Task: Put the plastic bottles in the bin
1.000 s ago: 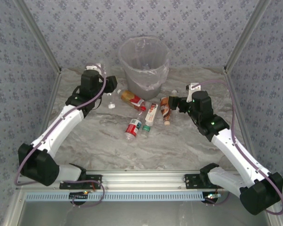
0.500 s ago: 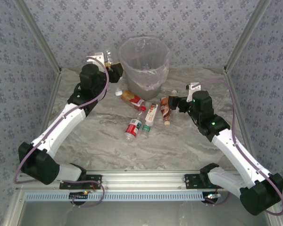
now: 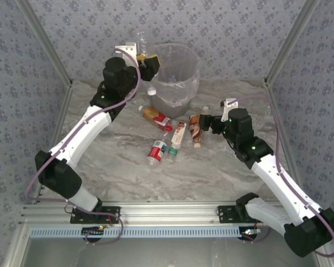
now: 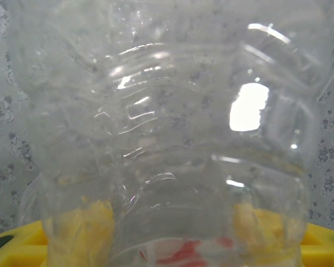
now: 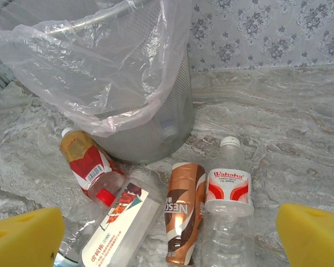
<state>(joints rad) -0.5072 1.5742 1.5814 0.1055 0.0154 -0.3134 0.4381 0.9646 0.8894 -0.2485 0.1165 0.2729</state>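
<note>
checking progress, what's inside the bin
Inside the bin, the crumpled clear bag shows; its folds cover the bottom, so anything lying there cannot be made out.

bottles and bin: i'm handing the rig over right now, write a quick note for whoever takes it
Left gripper: shut on a clear bottle, raised beside the left rim of the bin.
Right gripper: open, empty, raised by the brown-label bottle and the Wahaha bottle.
Also on the table before the bin: orange-label bottle, white-label bottle, red-label bottle, green-capped bottle.
Done: one bottle lifted, not yet released; the bin's contents cannot be told.
Left: drop it in, then clear the six on the table.
</note>
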